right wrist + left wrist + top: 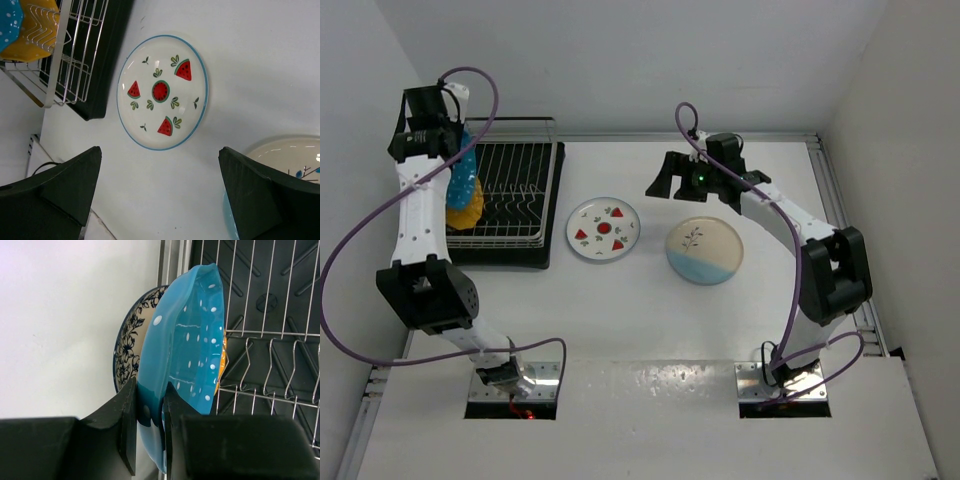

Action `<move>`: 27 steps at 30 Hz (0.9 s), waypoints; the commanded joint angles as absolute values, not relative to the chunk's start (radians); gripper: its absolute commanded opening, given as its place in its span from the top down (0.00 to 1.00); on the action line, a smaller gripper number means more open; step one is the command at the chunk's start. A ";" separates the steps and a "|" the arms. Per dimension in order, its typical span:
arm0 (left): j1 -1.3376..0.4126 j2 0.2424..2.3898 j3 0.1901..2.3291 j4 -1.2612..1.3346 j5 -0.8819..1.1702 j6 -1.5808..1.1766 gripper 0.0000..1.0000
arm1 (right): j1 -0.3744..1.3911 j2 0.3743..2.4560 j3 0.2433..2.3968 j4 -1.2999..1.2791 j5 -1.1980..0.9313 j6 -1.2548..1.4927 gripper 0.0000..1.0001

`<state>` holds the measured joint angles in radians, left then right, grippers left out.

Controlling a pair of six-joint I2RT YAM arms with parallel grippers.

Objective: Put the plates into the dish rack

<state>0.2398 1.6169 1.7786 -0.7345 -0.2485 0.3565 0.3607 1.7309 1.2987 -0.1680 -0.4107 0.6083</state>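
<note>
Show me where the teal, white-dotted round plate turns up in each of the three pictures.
Top external: far left, the teal white-dotted round plate is on edge at the silver wire dish rack's left end.
Left wrist: centre, clamped in the left gripper.
Right wrist: top-left corner, only a sliver.
Shared landmark: the dish rack, seen in all three.

No text to read.
The plates (pixel 162 91) show only painted fruit, flowers and dots; the dish rack (pixel 515 190) bears no letters.
</note>
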 commanded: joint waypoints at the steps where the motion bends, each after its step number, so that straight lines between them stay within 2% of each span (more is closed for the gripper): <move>1: 0.227 1.545 1.829 -0.586 -0.348 0.396 1.00 | 0.360 1.692 1.287 -0.155 -0.396 0.581 0.01; 8: 0.227 1.545 1.777 -0.575 -0.351 0.405 1.00 | 0.359 1.713 1.289 -0.155 -0.399 0.581 0.01; 17: 0.273 1.536 1.629 -0.541 -0.193 0.345 1.00 | 0.357 1.710 1.281 -0.164 -0.399 0.563 0.01; 22: 0.273 1.536 1.542 -0.509 -0.231 0.312 1.00 | 0.354 1.703 1.261 -0.153 -0.399 0.566 0.01; 26: 0.282 1.536 1.505 -0.497 -0.232 0.301 0.83 | 0.348 1.698 1.252 -0.161 -0.391 0.569 0.01; 27: 0.282 1.536 1.505 -0.497 -0.232 0.301 0.74 | 0.344 1.695 1.250 -0.167 -0.388 0.569 0.01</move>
<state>0.2687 1.6020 1.4967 -0.5671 -0.2161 0.3077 0.3550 1.7306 1.2530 -0.1825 -0.4000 0.5823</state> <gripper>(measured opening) 0.251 0.993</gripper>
